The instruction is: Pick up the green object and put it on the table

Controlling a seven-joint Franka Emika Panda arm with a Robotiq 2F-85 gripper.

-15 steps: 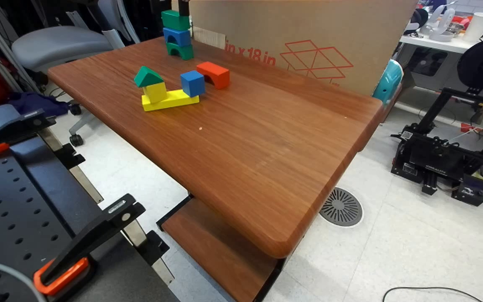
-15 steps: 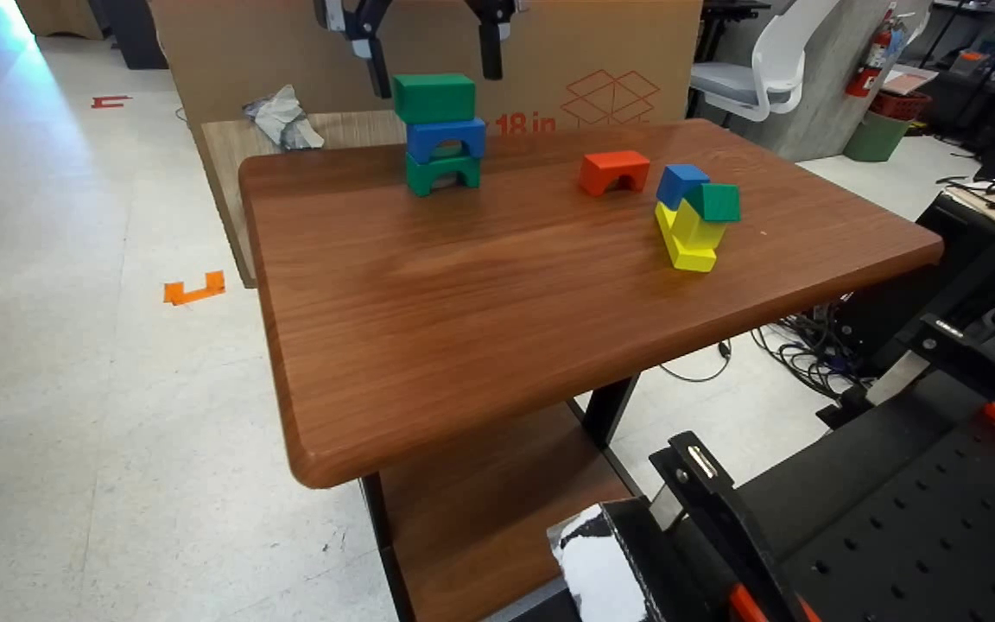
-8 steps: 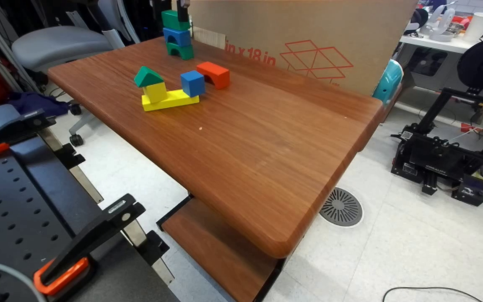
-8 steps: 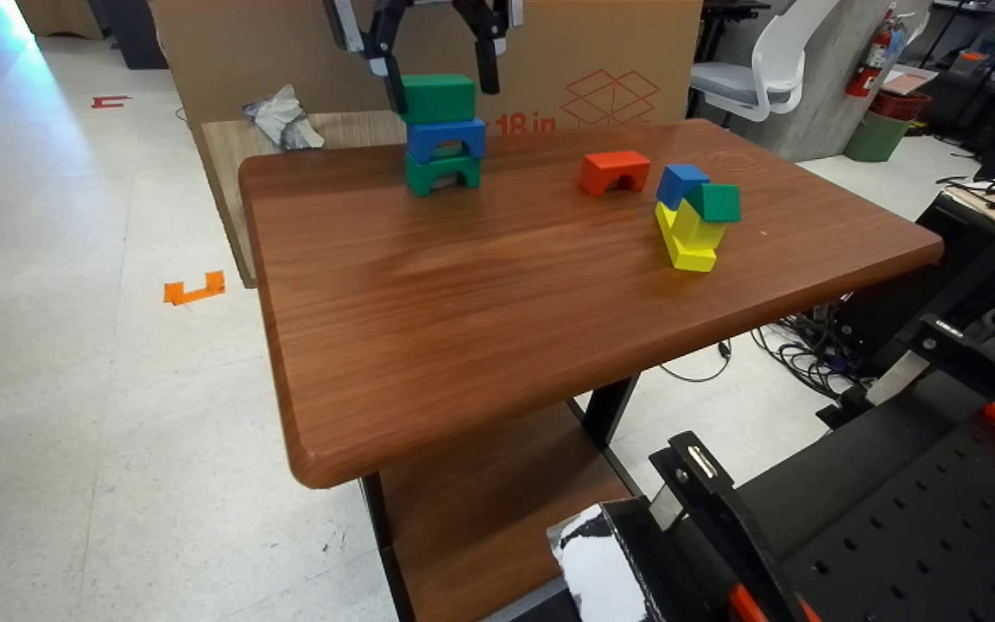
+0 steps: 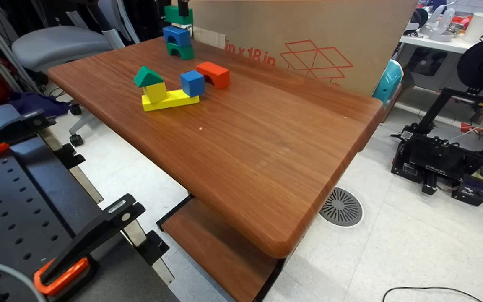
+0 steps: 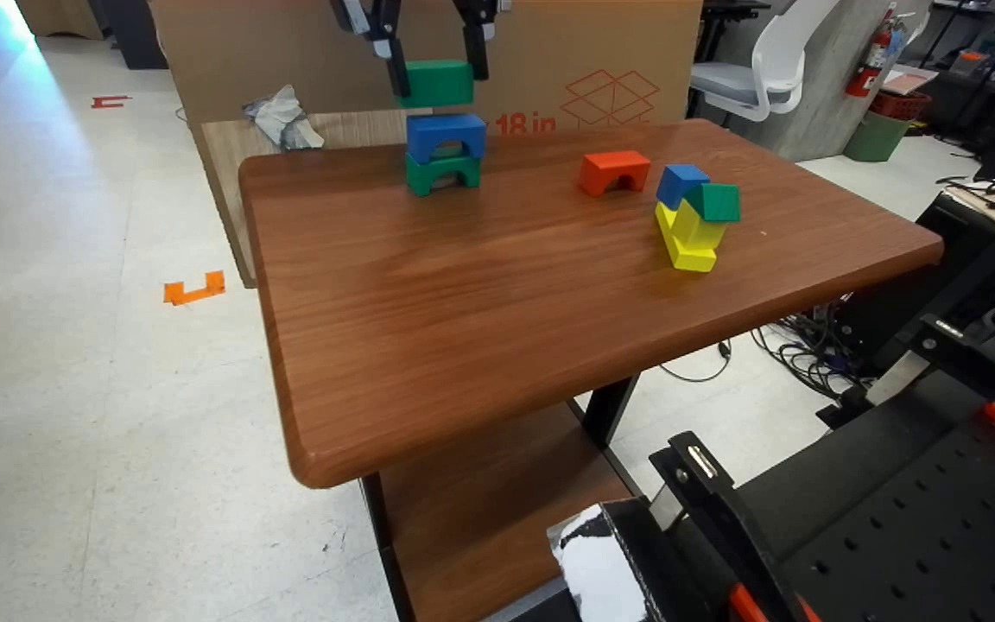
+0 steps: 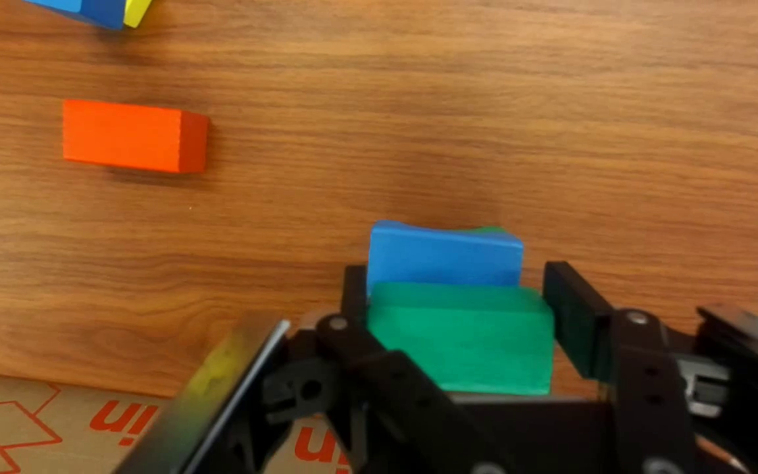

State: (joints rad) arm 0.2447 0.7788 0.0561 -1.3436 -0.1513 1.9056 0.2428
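Note:
The green object, a rectangular green block, hangs a little above a blue arch block, with a narrow gap between them in both exterior views. My gripper is shut on it, one finger at each end. From above in the wrist view, the green block fills the space between the fingers, and the blue arch shows just beyond it. The arm above the gripper is out of frame in both exterior views. Below everything spreads the reddish-brown table.
A green arch supports the blue one. Elsewhere on the table are a red arch, a blue cube, and a green triangular piece on a yellow block and a yellow plank. A cardboard box stands along the far edge.
The fingers came down around the green block and closed on it. The block has risen off the blue arch, which stayed in place.

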